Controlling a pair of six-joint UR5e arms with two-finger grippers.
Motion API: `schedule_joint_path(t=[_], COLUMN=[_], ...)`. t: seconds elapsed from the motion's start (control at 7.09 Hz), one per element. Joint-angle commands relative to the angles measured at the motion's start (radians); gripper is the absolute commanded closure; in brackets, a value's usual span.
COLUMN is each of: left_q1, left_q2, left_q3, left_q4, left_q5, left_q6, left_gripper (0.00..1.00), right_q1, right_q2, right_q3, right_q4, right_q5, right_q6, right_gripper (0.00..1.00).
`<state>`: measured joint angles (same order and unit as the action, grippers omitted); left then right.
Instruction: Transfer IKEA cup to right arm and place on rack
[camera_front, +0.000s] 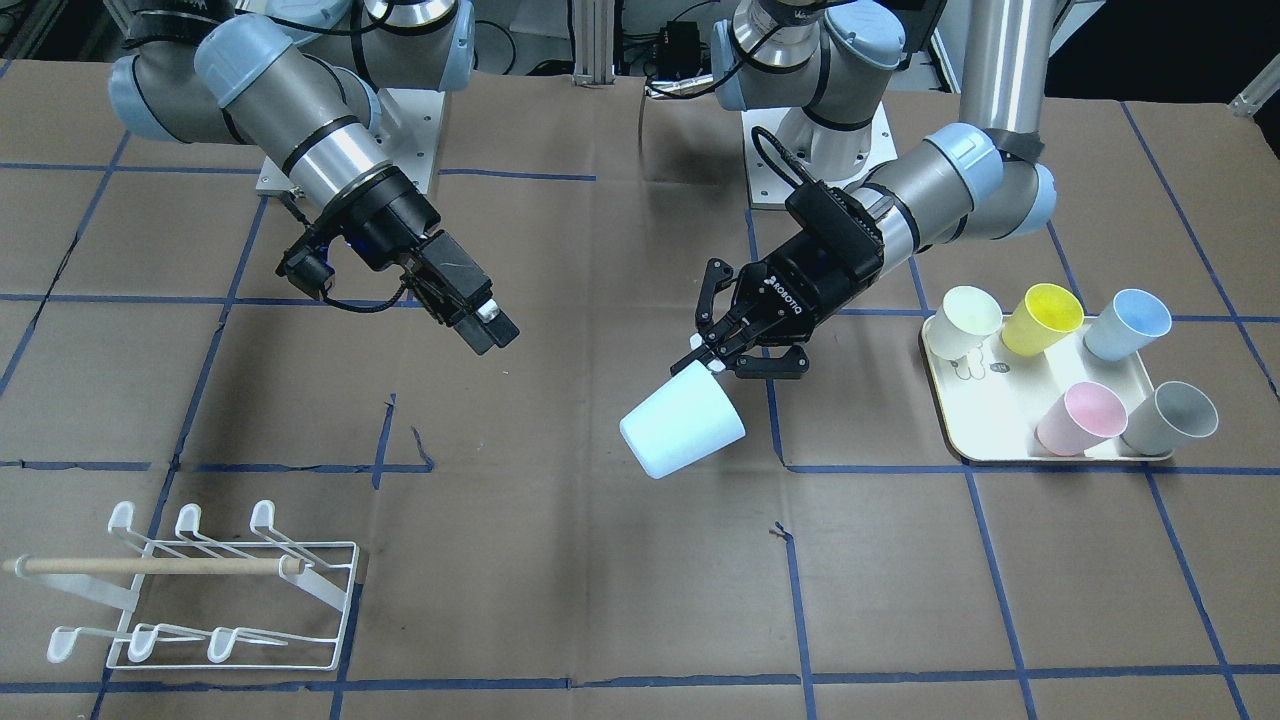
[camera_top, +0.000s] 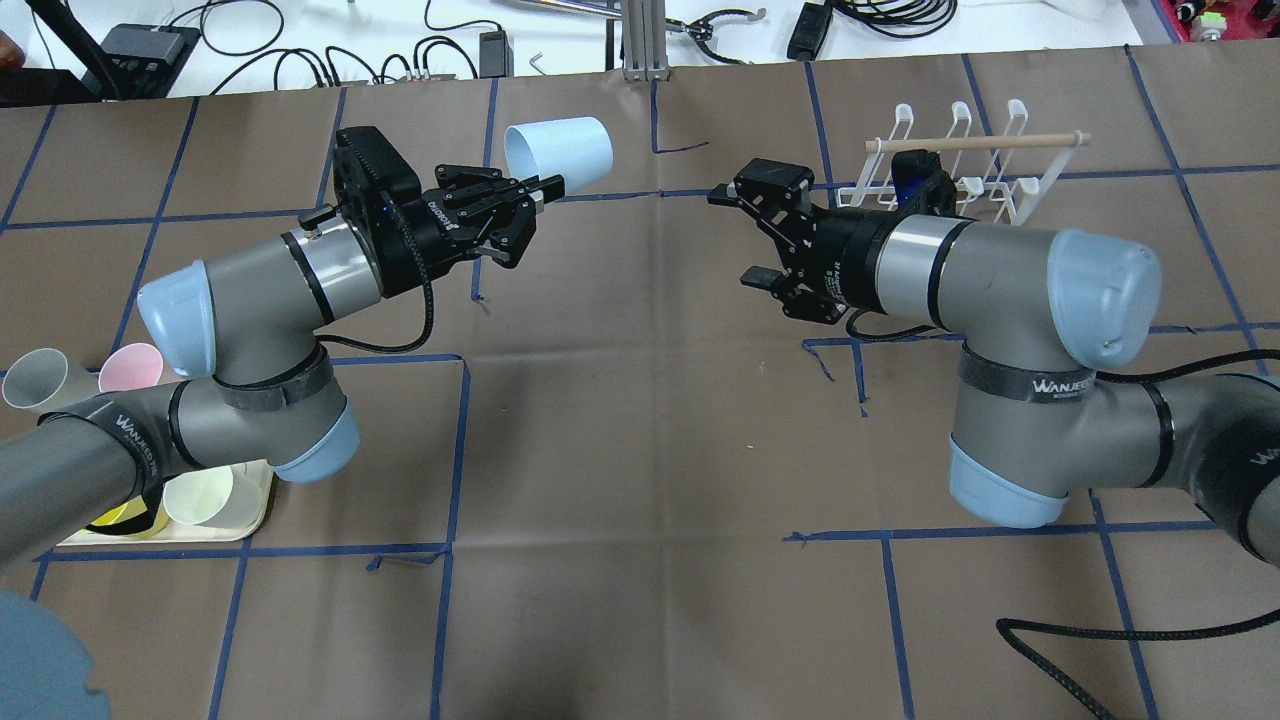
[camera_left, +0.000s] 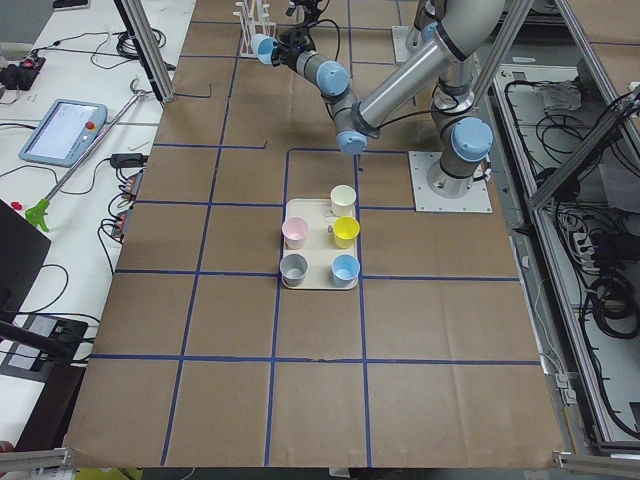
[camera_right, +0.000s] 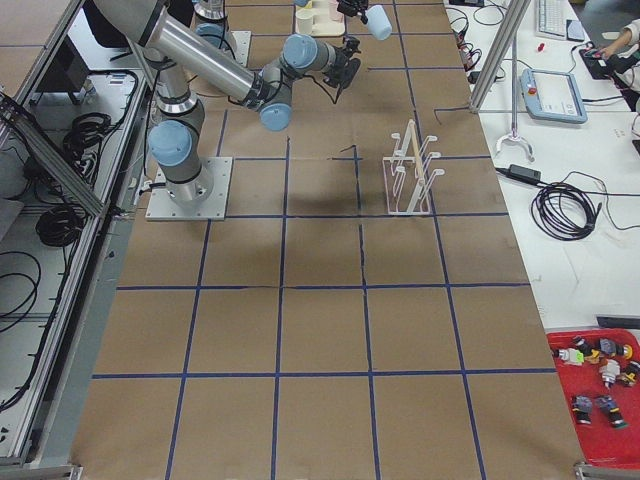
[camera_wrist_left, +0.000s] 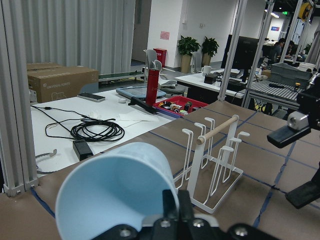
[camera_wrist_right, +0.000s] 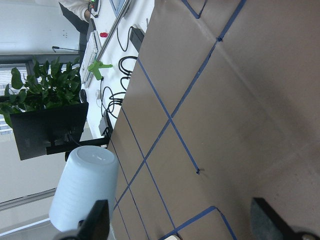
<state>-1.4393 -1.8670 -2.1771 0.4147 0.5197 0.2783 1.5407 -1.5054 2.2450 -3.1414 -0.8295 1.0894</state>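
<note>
The whole thing hangs on the handover gap. Seen from overhead, the pale blue IKEA cup (camera_top: 565, 150) is held off the bench (camera_top: 640, 450) at roughly 10 o'clock from the right tool (camera_top: 738, 237), and the two are well apart. The cup is carried on its side. Its long axis runs about 9 to 3, with the mouth at the 9 end and the closed base toward 3, so the base end is probably what gets offered across.

The rim is pinched by the left tool (camera_top: 545, 186), with one finger tucked inside the mouth. The right tool is spread wide with nothing in it. The rack (camera_front: 186, 520) sits at about 2 o'clock beyond the right tool, well within the right arm (camera_top: 1000, 270) side.

Counted up:
- One cup is in the air.
- Five are on the cream tray (camera_front: 985, 440): cream cup (camera_front: 970, 318), yellow cup (camera_front: 1042, 318), blue cup (camera_front: 1128, 324), pink cup (camera_front: 1080, 418) and grey cup (camera_front: 1170, 418).
- There is one rack, with six pegs (camera_front: 262, 514) in two rows of three.
- There is one wooden dowel (camera_front: 150, 566).
</note>
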Motion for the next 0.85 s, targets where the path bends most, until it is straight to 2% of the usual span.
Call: schedule_joint_path(t=[0.0, 0.42, 0.71], left_q1=[-0.038, -0.082, -0.084], left_q2=[-0.001, -0.001, -0.001], left_q3=[-0.003, -0.003, -0.003], left_q4=[0.03, 0.03, 0.03], left_q5=[0.0, 0.023, 0.025], left_q6=[-0.057, -0.059, -0.06], left_gripper=[0.96, 0.96, 0.96], right_q1=[-0.004, 0.004, 0.015], right_q2=[0.02, 0.063, 0.07], right_q3=[-0.001, -0.004, -0.027], right_q4=[-0.136, -0.146, -0.147], right_q5=[0.006, 0.007, 0.007], right_q6=[0.032, 0.098, 0.267], right_gripper=[0.0, 0.0, 0.01])
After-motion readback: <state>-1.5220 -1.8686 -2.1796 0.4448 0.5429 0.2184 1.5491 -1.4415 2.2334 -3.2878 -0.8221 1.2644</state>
